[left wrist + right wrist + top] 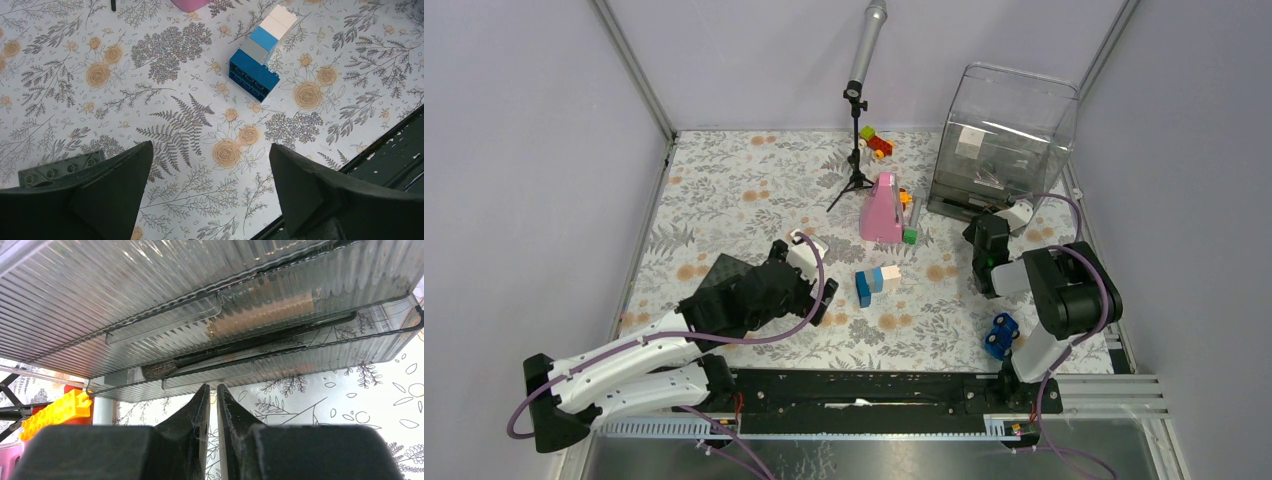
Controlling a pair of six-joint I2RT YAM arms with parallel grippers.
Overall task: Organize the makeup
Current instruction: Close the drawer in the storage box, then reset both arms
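Observation:
The makeup that shows is inside the clear ribbed organizer [1004, 140]. In the right wrist view a slim black-handled brush [260, 342] lies in its lower drawer [320, 352], and a peach-tan cylinder [260, 315] lies in the drawer above. My right gripper [212, 387] is shut and empty, low and just in front of the lower drawer; it also shows in the top view [979, 218]. My left gripper [211, 146] is open and empty above the flowered cloth, mid-table in the top view [822, 295]. A flat dark square [724, 272] lies under the left arm.
A stack of blue, grey and white toy blocks [876, 282] lies mid-table, ahead of the left gripper [260, 55]. The tall pink cone [882, 208], a microphone stand [856, 150], red and yellow blocks [876, 142] and a blue toy car [1001, 335] stand around.

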